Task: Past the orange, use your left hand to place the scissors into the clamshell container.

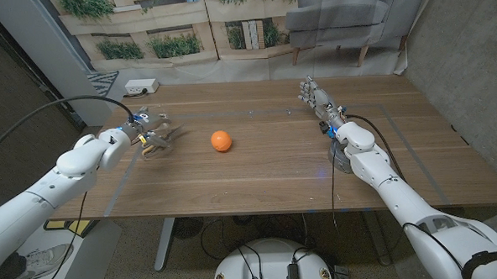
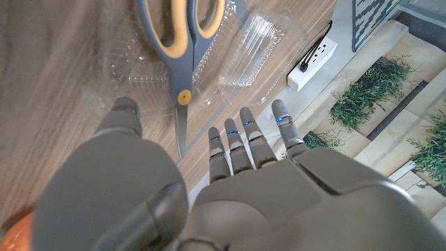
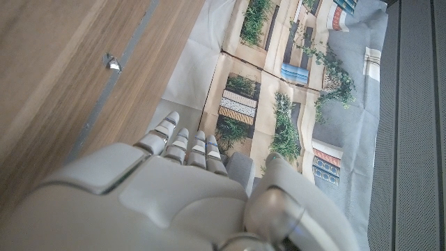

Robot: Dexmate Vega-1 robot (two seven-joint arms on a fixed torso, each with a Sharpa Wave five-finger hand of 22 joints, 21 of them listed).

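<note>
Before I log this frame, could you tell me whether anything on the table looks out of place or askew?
Nothing looks spilled or damaged. The scissors lie on the open clamshell container, blades pointing toward the left hand, which holds nothing. The orange sits alone mid-table.

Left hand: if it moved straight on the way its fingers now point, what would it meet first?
Judging from the wrist view, the left hand would first meet the scissors lying in the clamshell container; height above them is unclear.

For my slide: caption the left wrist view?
Scissors lie in the clear container, beyond the left hand.
</note>
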